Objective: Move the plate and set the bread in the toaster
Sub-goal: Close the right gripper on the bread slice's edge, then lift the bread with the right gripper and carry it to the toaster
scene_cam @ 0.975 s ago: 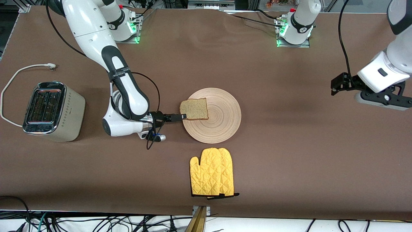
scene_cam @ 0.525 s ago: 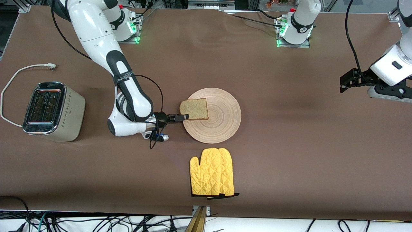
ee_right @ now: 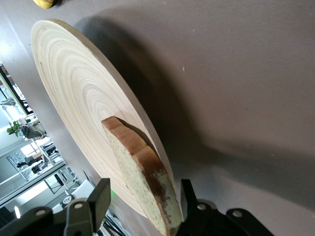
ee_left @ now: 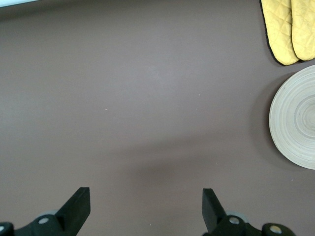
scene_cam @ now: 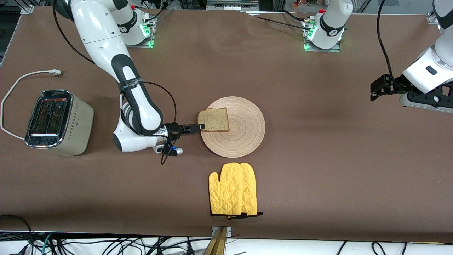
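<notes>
A squarish slice of brown speckled bread (scene_cam: 213, 120) with a darker crust lies on the rim of the round, ring-grained pale wooden plate (scene_cam: 244, 136) toward the right arm's end of the bench (scene_cam: 318, 159), overhanging the edge. The right tool (scene_cam: 200, 127) stands at that overhanging edge with its fingers (ee_right: 101, 201) spread on either side of the slice, while the cream two-slot toaster (scene_cam: 56, 122) with its chrome top sits well apart at the right arm's end. The left tool (ee_left: 145, 209) hangs wide open over bare bench at the left arm's end, waiting; a yellow oven mitt (scene_cam: 233, 194) lies nearer the front camera than the plate.
</notes>
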Robot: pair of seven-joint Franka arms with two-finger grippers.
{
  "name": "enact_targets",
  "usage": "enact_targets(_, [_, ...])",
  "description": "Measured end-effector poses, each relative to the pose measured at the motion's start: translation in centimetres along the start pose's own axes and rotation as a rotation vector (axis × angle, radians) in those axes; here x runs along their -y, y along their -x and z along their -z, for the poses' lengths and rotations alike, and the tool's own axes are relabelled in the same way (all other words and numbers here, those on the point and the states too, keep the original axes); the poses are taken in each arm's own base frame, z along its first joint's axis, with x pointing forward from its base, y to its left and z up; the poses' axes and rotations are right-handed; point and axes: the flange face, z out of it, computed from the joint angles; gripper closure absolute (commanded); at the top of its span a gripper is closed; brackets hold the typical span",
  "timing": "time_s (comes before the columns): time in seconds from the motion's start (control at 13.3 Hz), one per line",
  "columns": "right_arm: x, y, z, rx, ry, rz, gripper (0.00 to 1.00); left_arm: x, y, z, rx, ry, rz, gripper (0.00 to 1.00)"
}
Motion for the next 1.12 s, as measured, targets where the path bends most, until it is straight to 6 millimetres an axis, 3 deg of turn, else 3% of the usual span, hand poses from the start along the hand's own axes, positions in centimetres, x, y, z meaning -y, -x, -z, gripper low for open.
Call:
enact_targets(0.3, [-1.4,0.6,-1.2,0.030,0.007,-0.027,0.36,-0.1,0.0,0.1,-0.001,0.000,-0.002,0.00])
enact_targets(0.6, [-1.5,0.7,-1.4,0.034,0.009,-0.031,0.87,-0.1,0.0,0.1,-0.001,0.000,-0.002,0.00])
enact_targets(0.75, [-1.3,0.8,-1.2,0.032,0.007,-0.027,1.00,-0.1,0.0,0.1,-0.001,0.000,-0.002,0.00])
enact_targets(1.12, [-0.2,1.0,-0.5,0.023,0.003,-0.011,1.00,-0.1,0.0,0.1,-0.002,0.000,-0.003,0.00])
